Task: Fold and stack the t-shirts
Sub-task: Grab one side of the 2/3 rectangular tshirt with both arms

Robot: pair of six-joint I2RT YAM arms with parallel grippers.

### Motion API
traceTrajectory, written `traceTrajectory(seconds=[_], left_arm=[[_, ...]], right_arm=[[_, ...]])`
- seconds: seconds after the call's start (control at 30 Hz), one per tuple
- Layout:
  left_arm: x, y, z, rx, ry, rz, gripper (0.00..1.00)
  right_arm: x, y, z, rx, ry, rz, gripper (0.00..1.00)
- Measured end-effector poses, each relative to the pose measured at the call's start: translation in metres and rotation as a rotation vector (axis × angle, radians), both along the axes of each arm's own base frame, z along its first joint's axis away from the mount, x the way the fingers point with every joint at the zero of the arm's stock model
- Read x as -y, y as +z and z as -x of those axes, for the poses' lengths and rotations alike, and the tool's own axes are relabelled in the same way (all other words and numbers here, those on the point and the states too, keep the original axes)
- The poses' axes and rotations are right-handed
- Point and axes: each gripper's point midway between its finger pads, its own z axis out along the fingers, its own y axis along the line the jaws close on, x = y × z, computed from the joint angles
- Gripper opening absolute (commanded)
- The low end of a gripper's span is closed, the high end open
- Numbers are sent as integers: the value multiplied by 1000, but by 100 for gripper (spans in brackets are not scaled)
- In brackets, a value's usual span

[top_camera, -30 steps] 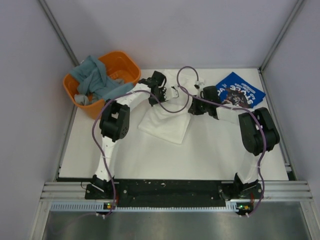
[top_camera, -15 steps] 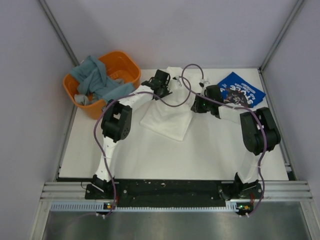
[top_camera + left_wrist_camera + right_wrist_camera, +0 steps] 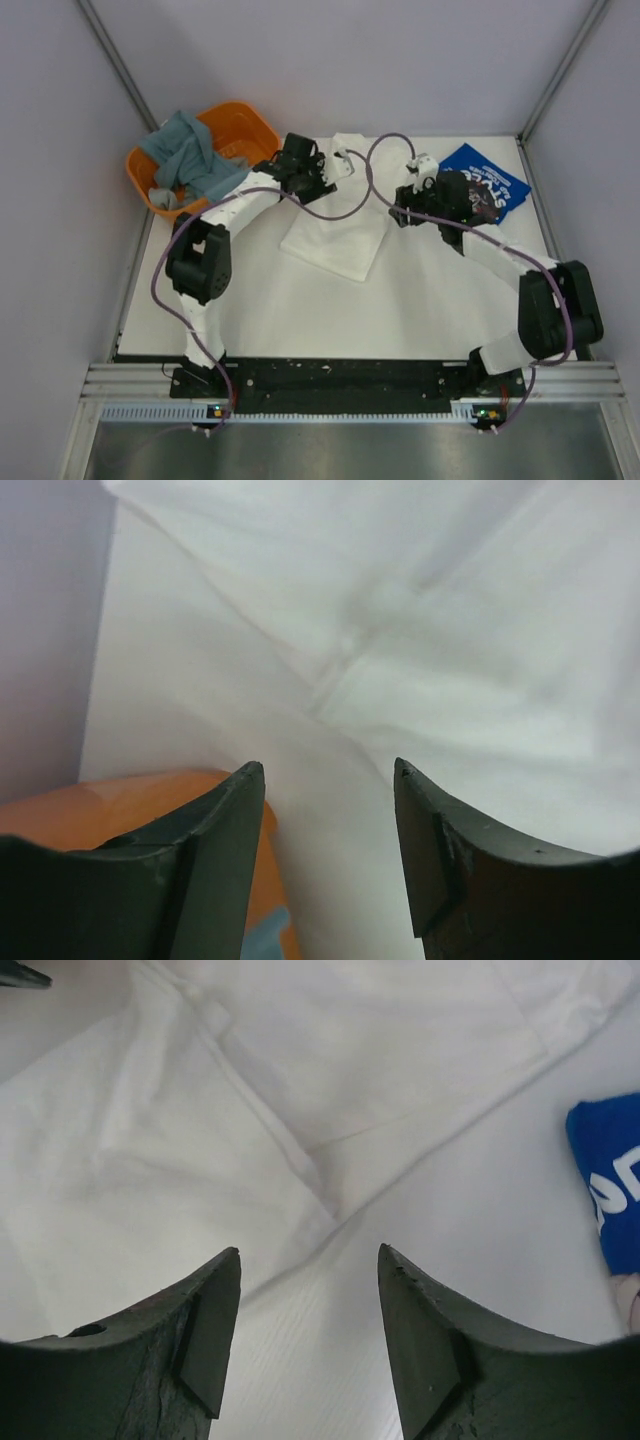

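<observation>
Both arms swung outward; left tool [image 3: 327, 772] and right tool [image 3: 308, 1252] released, jaws apart, empty. White t-shirt [image 3: 335, 235] folded, mid-far on surface [image 3: 300, 310]; soft, light, limp: pinch edge corners. Blue t-shirt [image 3: 490, 180] far right, near right tool. Orange basket [image 3: 235, 120] far left, not in way; purple cable [image 3: 330, 213] loops over white t-shirt, snag risk.

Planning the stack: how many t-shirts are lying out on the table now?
2. The white t-shirt lies mid-table; the blue t-shirt lies at the far right corner. In the orange basket, grey-blue cloth may hide more.
</observation>
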Motion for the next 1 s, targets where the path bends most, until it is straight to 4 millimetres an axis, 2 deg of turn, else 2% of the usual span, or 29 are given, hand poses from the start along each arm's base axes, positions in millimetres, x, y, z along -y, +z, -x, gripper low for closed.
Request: traceTrajectory(seconds=[0.1,0.17,0.23,0.27,0.37,0.4,0.53,0.63,0.7,0.77,0.87,0.93,1.0], left_arm=[[-10,7,53,-60,-157,8,59],[-16,7,83,-87,-264,11,59],[-23,0,101,-117,-350,2,60],[-28,-7,107,-134,-388,-6,60],[-45,-39,123,-186,-443,-43,60],[-50,-49,128,-206,-451,-56,60],[-57,-79,142,-272,-504,-103,60],[-59,-87,145,-282,-540,-131,61],[-62,-91,149,-292,-558,-147,61],[-65,-95,155,-312,-569,-163,60],[-71,-99,158,-332,-577,-183,61],[-74,-100,161,-345,-581,-198,61],[-77,-103,163,-353,-580,-211,56]], right_arm=[[-22,27,32,169,187,91,58],[-48,28,64,266,381,167,60],[-71,15,96,327,561,236,60],[-82,2,117,344,662,274,60],[-94,-39,157,330,863,359,60],[-93,-50,163,318,900,391,60],[-95,-76,166,305,978,501,60],[-96,-93,165,289,1017,577,58],[-102,-93,161,309,1034,612,54],[-108,-93,158,327,1050,640,39],[-111,-97,157,319,1074,679,11],[-110,-100,157,310,1085,699,3],[-108,-101,157,310,1093,714,0]])
